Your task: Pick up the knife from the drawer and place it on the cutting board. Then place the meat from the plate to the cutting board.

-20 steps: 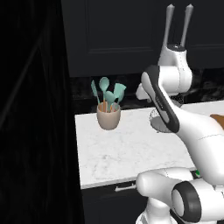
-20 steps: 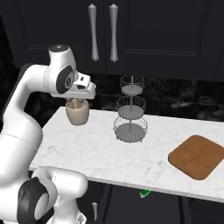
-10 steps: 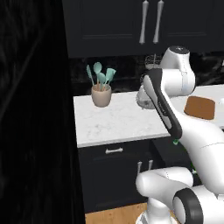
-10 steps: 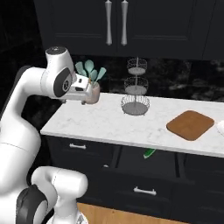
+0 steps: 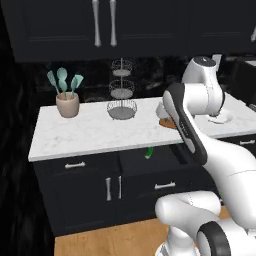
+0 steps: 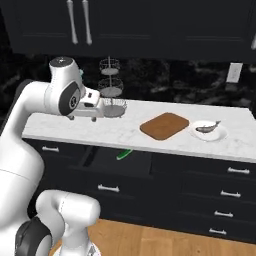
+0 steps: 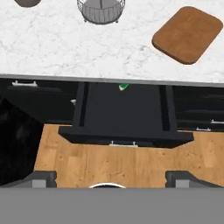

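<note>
A matt wooden cutting board (image 7: 188,33) lies on the veined, polished white marble counter (image 7: 52,48) above the matt black drawer (image 7: 124,118).

This is a domestic kitchen, rendered. A white marble-patterned surface (image 6: 165,145) runs above black base cabinets fitted with small silver bar handles. One wide black drawer (image 7: 126,114) stands pulled open beneath the surface. Tall black cupboard doors (image 5: 75,22) with long silver handles hang above, against a dark speckled backsplash. A wall outlet (image 6: 233,73) sits on the backsplash. On the surface stand a beige utensil crock (image 5: 67,105) holding teal spatulas and spoons, a tiered wire basket stand (image 5: 121,95), a reddish-brown wooden cutting board (image 6: 164,125) and a white plate (image 6: 208,131) carrying a small fish (image 6: 207,127). The floor (image 7: 100,164) is light wood plank.
</note>
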### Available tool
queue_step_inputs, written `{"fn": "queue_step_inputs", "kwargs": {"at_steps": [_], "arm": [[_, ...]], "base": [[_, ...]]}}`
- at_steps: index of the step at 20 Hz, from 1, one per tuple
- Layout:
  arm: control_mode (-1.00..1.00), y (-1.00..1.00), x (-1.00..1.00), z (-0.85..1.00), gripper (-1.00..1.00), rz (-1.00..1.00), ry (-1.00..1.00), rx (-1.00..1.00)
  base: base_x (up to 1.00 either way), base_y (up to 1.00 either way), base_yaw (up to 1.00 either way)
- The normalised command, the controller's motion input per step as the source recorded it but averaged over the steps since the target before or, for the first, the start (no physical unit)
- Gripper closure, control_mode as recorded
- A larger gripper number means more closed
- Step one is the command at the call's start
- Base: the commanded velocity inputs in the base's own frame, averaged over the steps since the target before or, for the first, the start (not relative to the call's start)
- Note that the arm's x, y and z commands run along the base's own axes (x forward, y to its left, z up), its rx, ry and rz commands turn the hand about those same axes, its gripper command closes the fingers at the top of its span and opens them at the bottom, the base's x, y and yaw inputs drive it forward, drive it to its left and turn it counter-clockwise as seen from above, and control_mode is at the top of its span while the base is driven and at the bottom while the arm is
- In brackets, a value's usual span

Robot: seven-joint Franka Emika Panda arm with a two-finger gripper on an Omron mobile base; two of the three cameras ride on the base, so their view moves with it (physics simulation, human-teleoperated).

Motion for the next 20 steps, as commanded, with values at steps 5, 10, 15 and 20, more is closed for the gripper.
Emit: {"fn": "queue_step_inputs", "kwargs": {"at_steps": [5, 10, 15, 20], "arm": [[1.00, 0.00, 0.00, 0.00, -1.00, 0.00, 0.00, 0.00], [1.00, 0.00, 0.00, 0.00, -1.00, 0.00, 0.00, 0.00], [1.00, 0.00, 0.00, 0.00, -1.00, 0.00, 0.00, 0.00], [1.00, 0.00, 0.00, 0.00, -1.00, 0.00, 0.00, 0.00]], "base": [[0.38, -1.00, 0.00], [0.65, -1.00, 0.20], [0.67, -0.92, 0.43], [0.56, -0.45, 0.42]]}}
